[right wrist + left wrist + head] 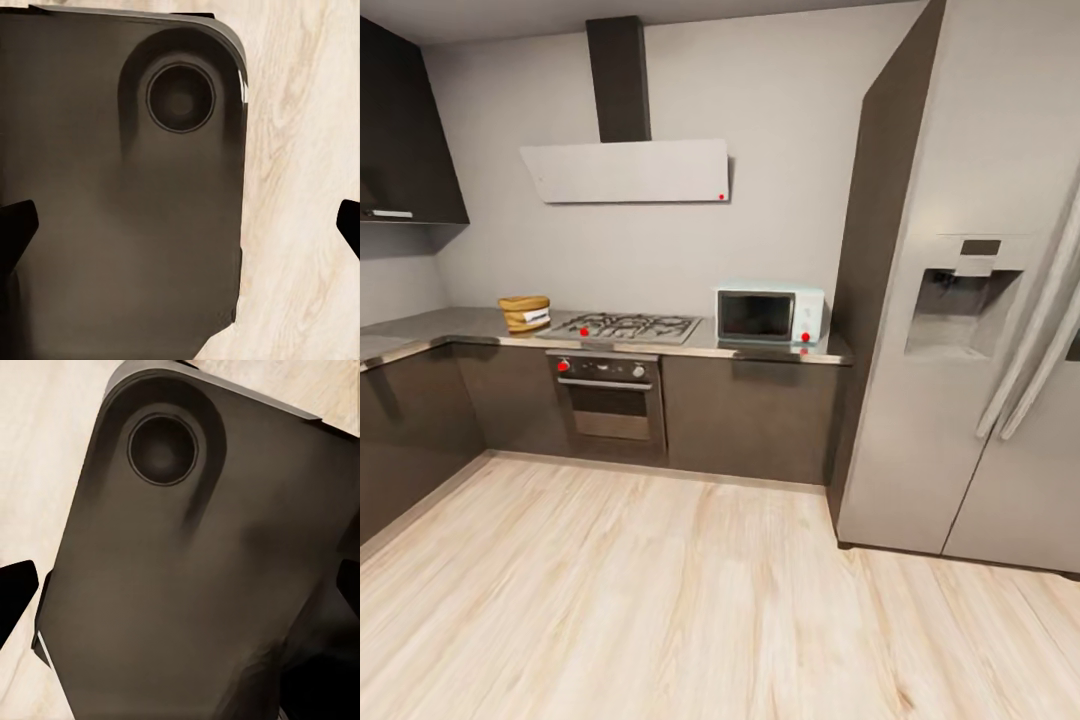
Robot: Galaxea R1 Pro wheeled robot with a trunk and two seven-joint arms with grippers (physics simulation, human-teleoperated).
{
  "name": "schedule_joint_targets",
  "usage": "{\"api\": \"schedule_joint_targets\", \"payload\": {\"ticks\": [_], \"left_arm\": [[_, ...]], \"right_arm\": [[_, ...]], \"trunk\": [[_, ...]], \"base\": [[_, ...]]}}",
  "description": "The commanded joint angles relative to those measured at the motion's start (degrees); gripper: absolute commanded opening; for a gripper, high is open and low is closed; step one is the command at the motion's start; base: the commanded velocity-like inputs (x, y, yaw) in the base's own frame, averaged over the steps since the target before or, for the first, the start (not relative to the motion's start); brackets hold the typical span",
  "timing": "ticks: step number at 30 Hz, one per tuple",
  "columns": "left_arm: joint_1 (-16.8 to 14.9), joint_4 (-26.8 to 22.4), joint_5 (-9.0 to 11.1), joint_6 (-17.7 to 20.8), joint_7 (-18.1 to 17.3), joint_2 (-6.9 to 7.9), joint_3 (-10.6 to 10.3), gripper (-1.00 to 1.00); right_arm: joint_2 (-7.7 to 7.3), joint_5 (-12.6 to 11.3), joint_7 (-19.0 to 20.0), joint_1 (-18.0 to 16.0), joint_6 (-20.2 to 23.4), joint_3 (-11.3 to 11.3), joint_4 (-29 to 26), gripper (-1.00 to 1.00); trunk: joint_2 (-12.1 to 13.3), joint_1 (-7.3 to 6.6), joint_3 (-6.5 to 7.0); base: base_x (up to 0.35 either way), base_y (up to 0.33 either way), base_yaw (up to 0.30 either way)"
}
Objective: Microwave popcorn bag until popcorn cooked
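Hanging over robot base [187, 585], both end effectors spread wide, empty; popcorn bag [525, 313] on countertop [450, 325].

I see a glossy steel-like countertop [470, 325] and pale wood-grain floor [660, 600]. The popcorn bag [525, 312] looks like rough burlap. The microwave [770, 313] door is dark glass.

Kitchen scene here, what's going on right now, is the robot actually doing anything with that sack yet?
Not yet. The robot stands back on the wood floor, facing the kitchen. The popcorn bag sits untouched on the countertop, left of the gas hob. The microwave is right of the hob, door closed. Both wrist views look down at the robot's dark base over the floor; each claw's fingertips sit wide apart, holding nothing.
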Motion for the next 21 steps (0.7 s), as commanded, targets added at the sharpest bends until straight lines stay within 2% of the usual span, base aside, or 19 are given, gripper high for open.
{"api": "schedule_joint_targets", "payload": {"ticks": [1, 8, 13, 21], "left_arm": [[0.0, -0.1, 0.4, 0.0, 0.0, -0.01, -0.1, 1.00], [0.0, -0.1, 0.4, -0.2, 0.0, -0.07, -0.1, 1.00], [0.0, -0.1, 0.4, -0.2, 0.0, -0.07, -0.1, 1.00], [0.0, -0.1, 0.4, -0.3, 0.0, 0.05, -0.1, 1.00]], "right_arm": [[0.00, 0.0, 0.0, 0.0, -0.3, 0.0, 0.1, 1.00], [0.00, -0.1, 0.0, 0.0, -0.3, 0.0, 0.1, 1.00], [0.05, -0.1, 0.0, 0.0, -0.3, 0.0, 0.1, 1.00], [0.06, -0.1, 0.0, 0.0, -0.3, 0.0, 0.1, 1.00]], "trunk": [[0.0, 0.04, -0.04], [0.0, 0.04, -0.04], [0.0, 0.04, -0.04], [0.0, 0.04, -0.04]], "base": [[0.321, 0.155, 0.000], [0.322, 0.120, -0.003], [0.319, 0.025, -0.149], [0.067, 0.001, -0.230]]}}
